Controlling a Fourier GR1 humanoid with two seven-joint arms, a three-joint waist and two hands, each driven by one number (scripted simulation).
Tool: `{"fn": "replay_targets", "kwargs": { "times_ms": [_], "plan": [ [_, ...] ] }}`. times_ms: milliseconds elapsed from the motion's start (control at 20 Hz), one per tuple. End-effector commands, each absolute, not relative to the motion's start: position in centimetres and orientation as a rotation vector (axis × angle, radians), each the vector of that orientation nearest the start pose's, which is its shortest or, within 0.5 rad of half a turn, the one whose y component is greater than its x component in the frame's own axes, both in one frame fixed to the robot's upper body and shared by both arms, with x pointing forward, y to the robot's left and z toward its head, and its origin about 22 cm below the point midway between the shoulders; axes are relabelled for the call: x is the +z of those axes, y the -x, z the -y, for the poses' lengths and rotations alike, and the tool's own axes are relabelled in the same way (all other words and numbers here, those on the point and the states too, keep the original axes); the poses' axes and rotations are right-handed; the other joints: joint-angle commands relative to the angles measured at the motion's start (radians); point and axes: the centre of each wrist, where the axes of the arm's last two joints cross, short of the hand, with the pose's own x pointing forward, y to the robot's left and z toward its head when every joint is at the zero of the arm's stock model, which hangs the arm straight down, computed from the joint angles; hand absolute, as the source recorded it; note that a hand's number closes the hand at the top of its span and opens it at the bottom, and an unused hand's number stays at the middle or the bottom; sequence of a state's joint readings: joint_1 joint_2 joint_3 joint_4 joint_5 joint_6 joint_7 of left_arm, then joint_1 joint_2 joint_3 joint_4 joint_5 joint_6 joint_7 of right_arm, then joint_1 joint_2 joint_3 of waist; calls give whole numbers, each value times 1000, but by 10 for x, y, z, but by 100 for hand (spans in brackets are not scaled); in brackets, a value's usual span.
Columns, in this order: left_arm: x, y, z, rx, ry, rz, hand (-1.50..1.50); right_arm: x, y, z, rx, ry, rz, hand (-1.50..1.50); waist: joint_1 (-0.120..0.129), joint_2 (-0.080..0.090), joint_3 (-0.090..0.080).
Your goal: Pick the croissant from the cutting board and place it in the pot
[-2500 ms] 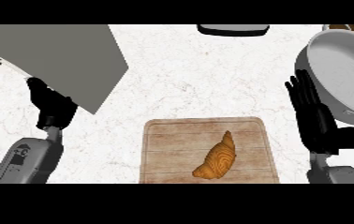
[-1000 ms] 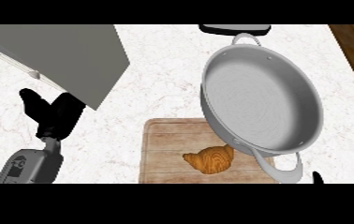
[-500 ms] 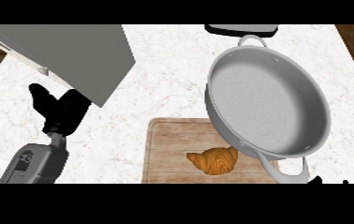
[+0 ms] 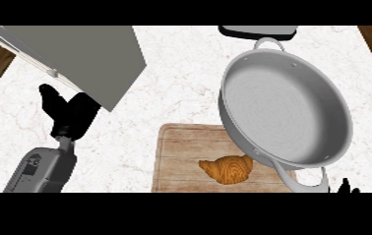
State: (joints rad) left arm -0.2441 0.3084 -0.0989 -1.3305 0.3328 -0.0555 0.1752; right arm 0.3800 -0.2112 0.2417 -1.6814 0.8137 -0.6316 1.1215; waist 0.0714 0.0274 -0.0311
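A golden-brown croissant (image 4: pixel 228 169) lies on the wooden cutting board (image 4: pixel 181 155) at the lower middle. The big grey pot (image 4: pixel 283 108) with two loop handles fills the right side; its near rim overlaps the board's right part and hides the croissant's upper right edge. My left hand (image 4: pixel 69 112) rests open at the left, fingers up, well away from the board. Only dark fingertips of my right hand (image 4: pixel 343 187) show at the lower right edge, just beyond the pot's near handle.
A large grey slanted panel (image 4: pixel 80 57) covers the upper left, its lower corner near my left hand. A black object (image 4: pixel 258 31) sits at the top edge behind the pot. White marble counter (image 4: pixel 174 86) lies between panel and pot.
The pot, once only at the right edge, now fills the right side and overlaps the board. The croissant lies turned. My right hand has dropped nearly out of view.
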Motion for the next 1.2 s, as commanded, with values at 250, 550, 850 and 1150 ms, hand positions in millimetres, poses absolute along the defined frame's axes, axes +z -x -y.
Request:
{"fn": "replay_targets", "kwargs": {
  "times_ms": [250, 550, 850, 1150],
  "plan": [
    [12, -293, -222, -202, 273, 1341, 0, -30, -161, 197, -90, 1064, 260, -150, -17, -12, 16],
    [13, -292, -233, -177, 276, 1337, 0, -20, -169, 185, -41, 1113, 247, -150, -32, -20, 21],
    [10, -289, -237, -157, 249, 1330, 0, -22, -167, 182, 7, 1114, 224, -150, -51, -22, 24],
    [14, -288, -241, -141, 243, 1347, 0, -21, -170, 183, 19, 1109, 212, -150, -55, -24, 25]
  ]
}}
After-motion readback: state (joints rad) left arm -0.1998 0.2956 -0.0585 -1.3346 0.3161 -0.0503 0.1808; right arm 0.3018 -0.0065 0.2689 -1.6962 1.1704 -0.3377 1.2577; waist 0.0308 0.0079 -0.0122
